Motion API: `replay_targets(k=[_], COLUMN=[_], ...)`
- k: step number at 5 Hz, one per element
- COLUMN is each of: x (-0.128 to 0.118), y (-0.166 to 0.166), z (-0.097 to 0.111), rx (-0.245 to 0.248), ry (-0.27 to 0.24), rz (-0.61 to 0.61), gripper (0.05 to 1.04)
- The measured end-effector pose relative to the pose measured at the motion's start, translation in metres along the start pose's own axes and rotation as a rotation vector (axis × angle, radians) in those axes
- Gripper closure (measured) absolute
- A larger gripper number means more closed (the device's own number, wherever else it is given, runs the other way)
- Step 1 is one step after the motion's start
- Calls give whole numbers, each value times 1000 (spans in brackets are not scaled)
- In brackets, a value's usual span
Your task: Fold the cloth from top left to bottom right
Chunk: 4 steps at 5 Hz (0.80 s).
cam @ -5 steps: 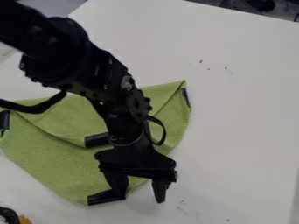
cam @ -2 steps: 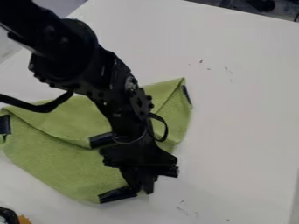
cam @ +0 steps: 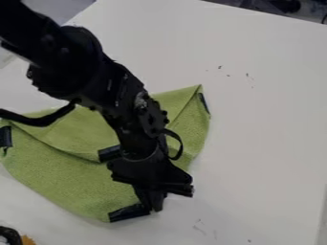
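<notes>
Your arm, black and jointed, enters the camera view at upper left and slants down toward the lower middle. A cable loops out beside your wrist. At the arm's lower end, your gripper hangs pointing down, its two fingers drawn close together, tips lowermost.

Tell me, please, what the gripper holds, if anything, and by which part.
The gripper seems shut on the green cloth, at its bottom corner, by the end of the dark strip there.
</notes>
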<state>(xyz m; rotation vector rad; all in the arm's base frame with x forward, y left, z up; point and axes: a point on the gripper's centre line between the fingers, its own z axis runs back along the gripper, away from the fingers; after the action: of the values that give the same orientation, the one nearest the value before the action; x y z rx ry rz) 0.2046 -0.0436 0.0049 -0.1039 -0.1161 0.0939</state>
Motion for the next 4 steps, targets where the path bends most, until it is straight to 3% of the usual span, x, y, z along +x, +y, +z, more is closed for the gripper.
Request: replay_targets(k=[1, 2, 3, 4], x=[32, 77, 109, 116], y=[3, 19, 42, 63], z=[30, 36, 28, 6], rx=[47, 54, 23, -56], ry=[65, 116, 124, 121], rz=[-94, -226, -308, -305], gripper=[1031, 1031, 1031, 1031])
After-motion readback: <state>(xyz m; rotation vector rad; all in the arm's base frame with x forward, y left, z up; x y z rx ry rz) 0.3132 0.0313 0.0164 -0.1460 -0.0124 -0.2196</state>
